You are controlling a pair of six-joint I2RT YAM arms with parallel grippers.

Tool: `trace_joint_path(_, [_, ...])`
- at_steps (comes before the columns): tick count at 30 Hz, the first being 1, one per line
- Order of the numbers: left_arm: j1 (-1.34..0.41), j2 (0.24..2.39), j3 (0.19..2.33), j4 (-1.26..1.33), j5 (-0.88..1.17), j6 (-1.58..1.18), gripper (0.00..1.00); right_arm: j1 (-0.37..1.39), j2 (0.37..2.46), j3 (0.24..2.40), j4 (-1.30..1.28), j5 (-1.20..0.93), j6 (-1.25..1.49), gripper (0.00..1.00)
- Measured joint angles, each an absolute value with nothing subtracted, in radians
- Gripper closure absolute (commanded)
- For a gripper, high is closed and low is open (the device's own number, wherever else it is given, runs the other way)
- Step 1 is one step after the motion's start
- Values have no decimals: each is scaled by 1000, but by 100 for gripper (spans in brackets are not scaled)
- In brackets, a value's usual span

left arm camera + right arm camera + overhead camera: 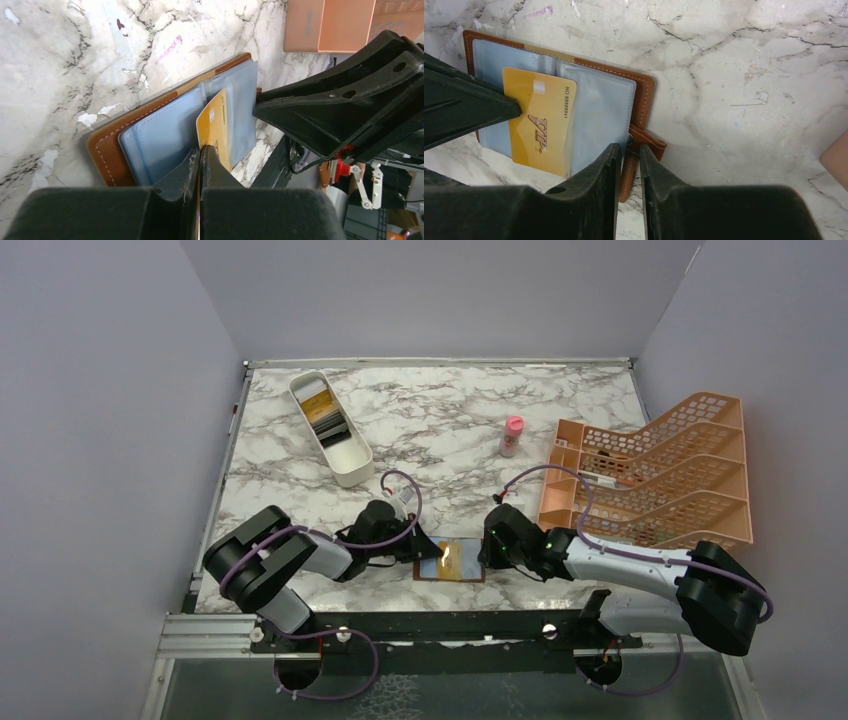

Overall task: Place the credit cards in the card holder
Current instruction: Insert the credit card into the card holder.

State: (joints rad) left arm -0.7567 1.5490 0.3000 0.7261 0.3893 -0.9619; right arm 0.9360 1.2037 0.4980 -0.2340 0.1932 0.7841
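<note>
Feeding now: the gold card [541, 125] is going into the card holder [644, 90], which lies open on the marble table [440, 430] at the near edge, right between the two arms.
Left gripper [201, 150]: jaws closed tight on the card's near end, with the card standing partway into the blue-grey inside.
Right gripper [629, 150]: jaws only a sliver apart, set over the holder's brown edge by the strap [649, 142]. It looks to be nipping that edge to pin the holder in place.
Clear sleeve [599, 115]: the card's leading edge sits at its mouth, part under the plastic and part still bare.
Doing it well: I'd keep the card flat and square to the sleeve opening and push along its length in one slow slide. The right side should hold firm so the holder can't skate on the marble. Let go only once the card is well seated.
Watch for: a corner catching the sleeve lip and buckling the card, or the two grippers bumping, since they are very near each other.
Other cards [325, 415]: waiting in the white tray [330, 428] at the far left, well apart from the action.
Writing on the card: "VIP" in slanted script, plus "NO." and a run of eights that seems to end in 41.
Holder markings: no brand or lettering can be read on the leather.
</note>
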Motion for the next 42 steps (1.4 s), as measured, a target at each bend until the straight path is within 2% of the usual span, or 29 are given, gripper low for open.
trace_joint_path(8, [-772, 1549, 300, 714, 370, -1012, 100, 936, 1200, 496, -235, 194, 785, 75])
trace_joint_path(18, [-780, 1434, 299, 567, 303, -1008, 100, 936, 1199, 494, -234, 194, 785, 75])
trace_joint_path(33, [-818, 1482, 360, 532, 284, -1005, 100, 936, 1198, 492, -233, 193, 785, 74])
trace_joint_path(42, [-826, 1483, 360, 532, 252, -1016, 100, 936, 1197, 490, -225, 183, 785, 71])
